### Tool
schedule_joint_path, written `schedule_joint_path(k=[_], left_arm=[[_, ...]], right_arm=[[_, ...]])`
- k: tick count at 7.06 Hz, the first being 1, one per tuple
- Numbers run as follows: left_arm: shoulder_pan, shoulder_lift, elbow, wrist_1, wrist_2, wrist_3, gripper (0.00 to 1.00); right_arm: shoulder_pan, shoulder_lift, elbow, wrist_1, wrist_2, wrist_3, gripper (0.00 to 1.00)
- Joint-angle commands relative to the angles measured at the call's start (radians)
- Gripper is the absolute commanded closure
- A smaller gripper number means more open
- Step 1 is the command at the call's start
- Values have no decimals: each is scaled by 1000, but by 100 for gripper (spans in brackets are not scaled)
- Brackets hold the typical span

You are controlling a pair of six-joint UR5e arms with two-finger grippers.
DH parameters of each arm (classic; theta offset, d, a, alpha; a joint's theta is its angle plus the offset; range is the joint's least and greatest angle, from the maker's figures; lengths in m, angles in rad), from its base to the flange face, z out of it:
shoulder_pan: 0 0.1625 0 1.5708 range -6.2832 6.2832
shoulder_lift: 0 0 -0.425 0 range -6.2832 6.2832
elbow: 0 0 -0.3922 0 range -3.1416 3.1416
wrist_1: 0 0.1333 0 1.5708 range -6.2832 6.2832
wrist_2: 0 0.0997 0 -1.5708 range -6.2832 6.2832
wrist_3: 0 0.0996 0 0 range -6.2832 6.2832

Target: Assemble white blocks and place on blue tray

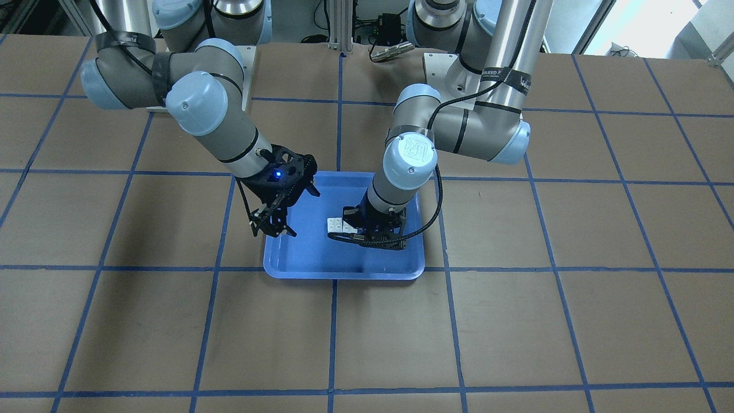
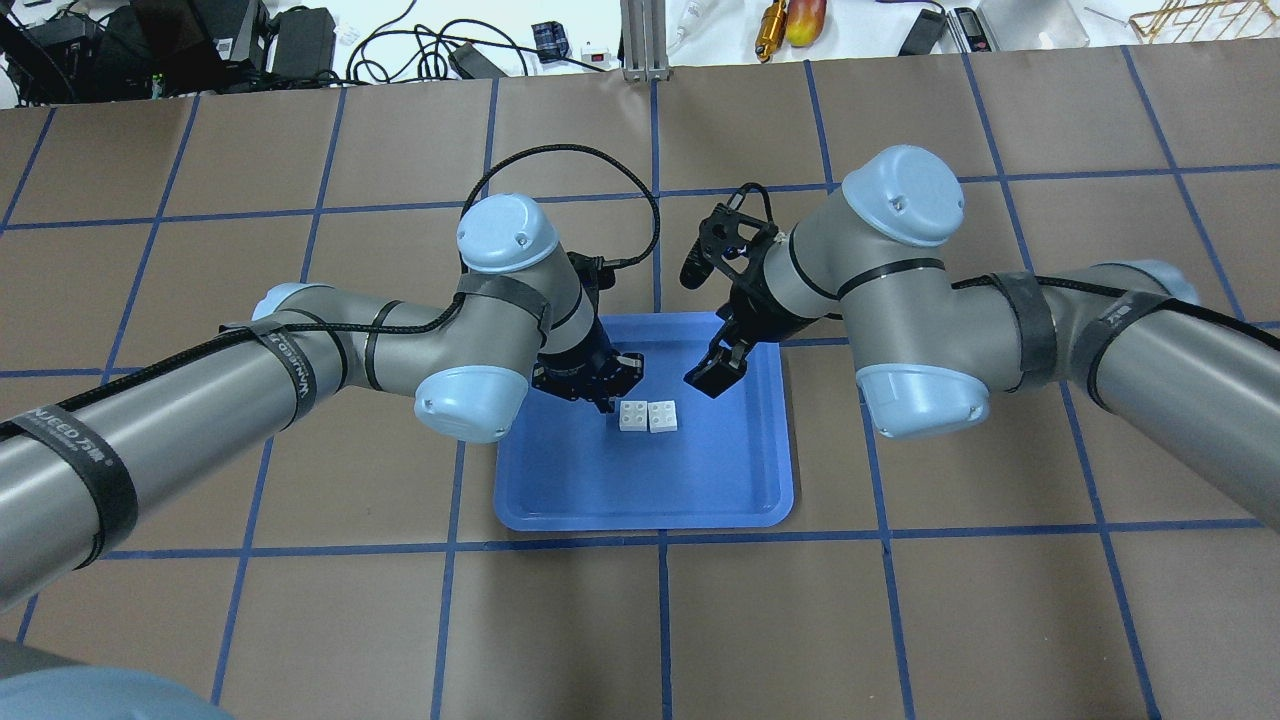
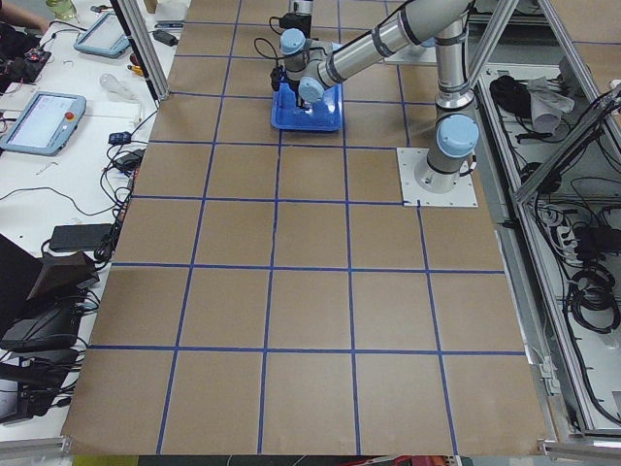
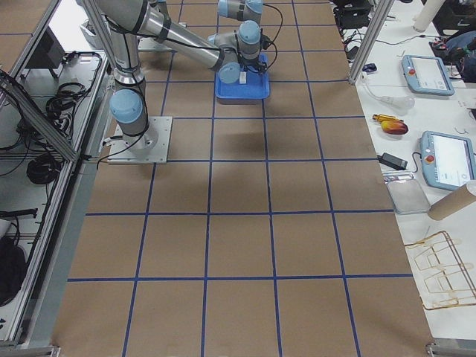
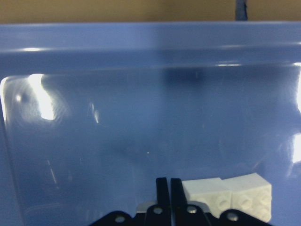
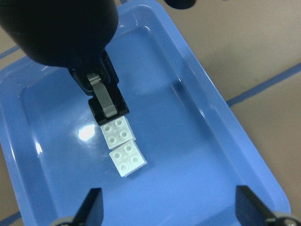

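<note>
Two white blocks [image 2: 648,416] lie side by side, studs up, on the floor of the blue tray [image 2: 650,495]. They also show in the right wrist view [image 6: 122,145] and low right in the left wrist view [image 5: 228,197]. My left gripper [image 2: 603,398] is shut, its fingertips down at the edge of the nearer block, seemingly touching it; the left wrist view [image 5: 168,181] shows the fingers pressed together. My right gripper [image 2: 713,377] is open and empty, hovering above the tray's right part, apart from the blocks; its fingertips [image 6: 92,206] stand wide apart.
The blue tray [image 1: 309,255] sits mid-table on brown paper with a blue tape grid. Both arms reach over the tray's far half. Cables and tools lie beyond the table's far edge [image 2: 780,20].
</note>
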Motion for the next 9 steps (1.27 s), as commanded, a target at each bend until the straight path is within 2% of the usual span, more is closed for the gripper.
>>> schedule_joint_path(k=[1,2,3,4,6,7,9], left_arm=[[-5,2,-6,-1,0,-16,84],[-11,2,-6,0,-1,-46,84],[-15,1,-6,0,-3,-50,84],[-15,-1,-6,2,-3,-56,84],[-15,-5,-6,3,-29,-70,84],[-16,-7,-7,5,-31,-74,84],[-16,-7,-7,8,-32,-79,84]], right_arm=[[0,-44,-92,123,-69,262,0],[2,-45,-150,265,-95,275,0],[0,-48,-225,393,-168,323,0],[-3,-44,-302,456,-214,511,0],[-5,-35,-408,570,-314,687,0],[-5,-36,-445,634,-392,740,0],[2,-56,-488,665,-402,803,0]])
